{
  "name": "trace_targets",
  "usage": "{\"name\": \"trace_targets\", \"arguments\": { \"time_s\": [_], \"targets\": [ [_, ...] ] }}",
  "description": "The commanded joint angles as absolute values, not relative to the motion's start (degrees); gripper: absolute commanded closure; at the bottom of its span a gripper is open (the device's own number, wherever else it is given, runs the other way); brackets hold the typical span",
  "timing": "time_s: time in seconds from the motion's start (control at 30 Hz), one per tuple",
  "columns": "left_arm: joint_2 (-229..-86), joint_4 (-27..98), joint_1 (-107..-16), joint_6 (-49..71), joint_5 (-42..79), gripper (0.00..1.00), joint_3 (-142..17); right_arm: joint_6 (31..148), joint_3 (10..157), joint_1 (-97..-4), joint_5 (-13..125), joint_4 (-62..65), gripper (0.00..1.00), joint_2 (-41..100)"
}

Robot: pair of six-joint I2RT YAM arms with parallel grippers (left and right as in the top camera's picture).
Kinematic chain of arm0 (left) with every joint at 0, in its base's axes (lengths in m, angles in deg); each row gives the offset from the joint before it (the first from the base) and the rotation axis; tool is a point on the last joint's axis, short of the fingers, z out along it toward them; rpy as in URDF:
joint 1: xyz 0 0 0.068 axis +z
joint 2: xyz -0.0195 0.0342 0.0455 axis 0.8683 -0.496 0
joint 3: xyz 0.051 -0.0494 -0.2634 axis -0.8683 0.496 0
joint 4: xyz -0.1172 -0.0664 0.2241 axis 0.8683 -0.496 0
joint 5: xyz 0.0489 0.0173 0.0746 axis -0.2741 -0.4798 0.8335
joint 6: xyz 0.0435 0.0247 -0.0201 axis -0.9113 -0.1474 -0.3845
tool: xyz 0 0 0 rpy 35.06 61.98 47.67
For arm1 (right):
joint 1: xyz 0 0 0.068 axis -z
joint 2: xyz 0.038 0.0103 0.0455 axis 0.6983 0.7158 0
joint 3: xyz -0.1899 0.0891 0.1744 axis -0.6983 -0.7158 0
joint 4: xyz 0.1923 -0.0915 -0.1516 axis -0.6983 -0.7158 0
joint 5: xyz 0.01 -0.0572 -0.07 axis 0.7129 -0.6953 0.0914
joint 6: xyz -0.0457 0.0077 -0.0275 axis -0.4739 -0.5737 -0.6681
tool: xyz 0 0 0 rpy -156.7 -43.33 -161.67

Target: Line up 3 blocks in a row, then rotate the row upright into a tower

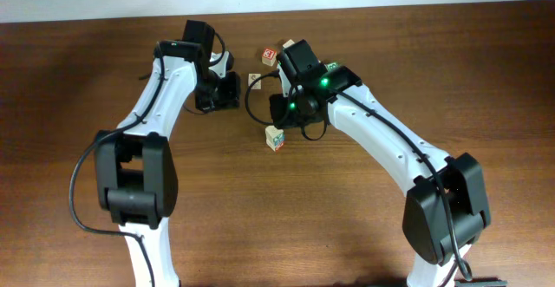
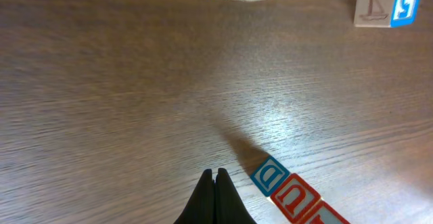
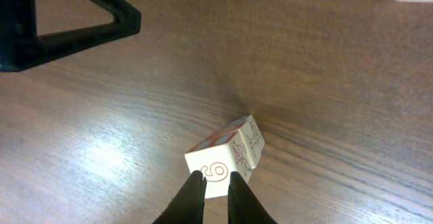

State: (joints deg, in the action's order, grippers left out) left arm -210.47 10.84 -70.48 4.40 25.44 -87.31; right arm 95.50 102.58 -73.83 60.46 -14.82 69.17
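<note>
A dark wooden table (image 1: 78,105) is seen from above, with two white-and-black robot arms reaching toward its far edge. The left tool (image 2: 216,176) is clenched tight on nothing, its black tips pressed together well above the wood. Just right of those tips stands an upright stack of cubes: first the blue D block (image 2: 268,174), next the red U block (image 2: 295,198), then a third cube (image 2: 329,215) cut off by the picture's edge. Well beyond them sits a sailboat cube (image 2: 385,4) with a blue letter on its side, and another cube lies near it. The right tool (image 3: 216,178) is released, its fingers a narrow gap apart. Its tips are right at the near face of the cream block (image 3: 220,162), which carries a dark brown numeral and is wider than that gap. Whether the tips touch it cannot be made out. In the overhead view this cube tops the stack — nearer the table's middle, while other cubes lie closer to the far edge.
</note>
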Motion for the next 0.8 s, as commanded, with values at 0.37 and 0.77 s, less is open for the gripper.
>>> {"name": "trace_targets", "arguments": {
  "time_s": [0.37,0.77],
  "targets": [
    [-188.22,7.27,-70.46,0.37,41.55,1.00,-88.53,92.46,109.07,-65.70,54.34,-25.33,0.83,52.52],
    [-183.98,1.76,-70.48,1.03,50.68,0.01,-88.53,91.15,109.07,-48.56,46.72,-40.48,0.34,29.46]
  ]
}}
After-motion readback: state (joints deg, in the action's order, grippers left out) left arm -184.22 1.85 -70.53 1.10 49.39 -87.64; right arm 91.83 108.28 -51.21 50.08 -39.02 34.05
